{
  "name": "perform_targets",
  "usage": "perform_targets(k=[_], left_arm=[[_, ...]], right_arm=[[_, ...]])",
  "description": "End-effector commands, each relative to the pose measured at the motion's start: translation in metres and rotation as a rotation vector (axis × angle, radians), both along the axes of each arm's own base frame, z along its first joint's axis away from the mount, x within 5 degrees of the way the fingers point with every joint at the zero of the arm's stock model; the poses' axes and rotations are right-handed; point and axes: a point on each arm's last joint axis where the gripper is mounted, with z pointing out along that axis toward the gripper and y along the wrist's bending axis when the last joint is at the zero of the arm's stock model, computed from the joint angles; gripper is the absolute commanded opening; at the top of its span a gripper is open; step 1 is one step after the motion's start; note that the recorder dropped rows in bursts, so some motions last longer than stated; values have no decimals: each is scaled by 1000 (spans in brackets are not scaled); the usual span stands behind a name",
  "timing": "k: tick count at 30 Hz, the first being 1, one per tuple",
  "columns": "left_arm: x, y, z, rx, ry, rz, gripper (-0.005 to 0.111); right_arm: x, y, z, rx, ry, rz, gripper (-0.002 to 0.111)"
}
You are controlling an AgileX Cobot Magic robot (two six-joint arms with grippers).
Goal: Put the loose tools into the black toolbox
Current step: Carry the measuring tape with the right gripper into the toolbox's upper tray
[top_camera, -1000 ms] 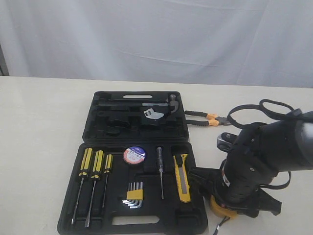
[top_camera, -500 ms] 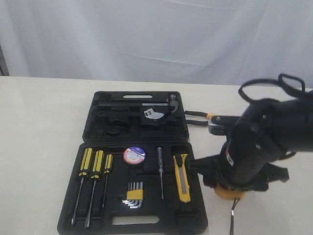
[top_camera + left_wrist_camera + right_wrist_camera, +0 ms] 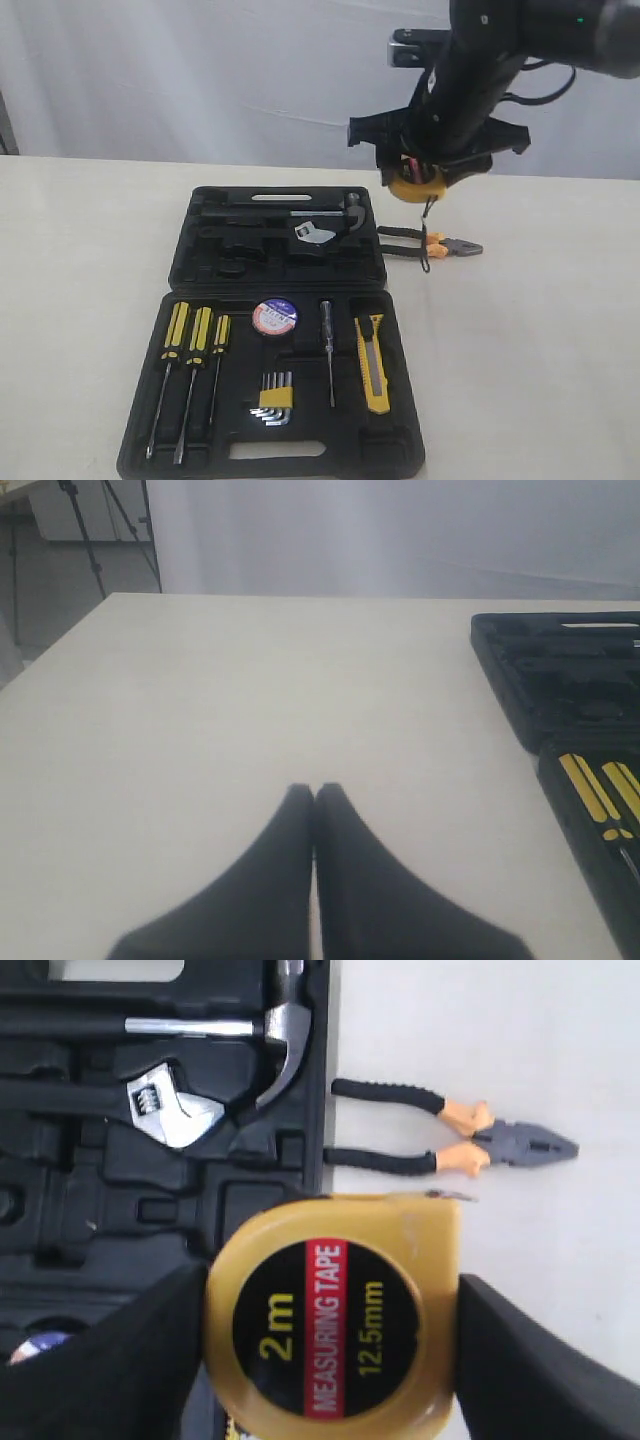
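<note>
The right arm's fingers (image 3: pixel 130 1360) stood wide apart and clamped a round yellow-and-black tape measure (image 3: pixel 417 186) between them, one finger on each side of its case. They held it high above the pale bench (image 3: pixel 90 300), over the spot by the middle of the right edge of the large black plastic toolbox (image 3: pixel 340 435). A thin black strap (image 3: pixel 428 235) hung down from the tape measure; whether it touched anything below could not be told.

The toolbox lay open flat on the bench, its two moulded halves one behind the other. The orange-and-black-handled pliers (image 3: pixel 430 243) lay on the bench just right of the far half, handles toward the case and nose pointing right. In the near half sat the small white-and-red tape roll (image 3: pixel 275 316) and, nearer its right side, the yellow utility knife (image 3: pixel 373 363). Three yellow-and-black-handled screwdrivers (image 3: pixel 195 345) filled the left of that half, and a hex key set with a yellow clip (image 3: pixel 273 397) lay near its middle. A steel hammer (image 3: pixel 285 1040) and an adjustable wrench (image 3: pixel 170 1110) rested in the far half.

The left arm's fingers (image 3: pixel 270 880) were pressed together at the tips, gripping nothing, over bare bench left of the toolbox.
</note>
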Motion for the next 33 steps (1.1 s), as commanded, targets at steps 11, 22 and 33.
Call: perform_targets(k=[11, 22, 33], left_arm=[[0, -1, 0, -11, -9, -5, 0], [0, -1, 0, -11, -9, -5, 0], [0, -1, 0, -11, -9, -5, 0]], right_arm=[[84, 16, -72, 88, 151, 48, -1], [89, 22, -112, 78, 230, 57, -1], [90, 37, -140, 72, 279, 85, -1]])
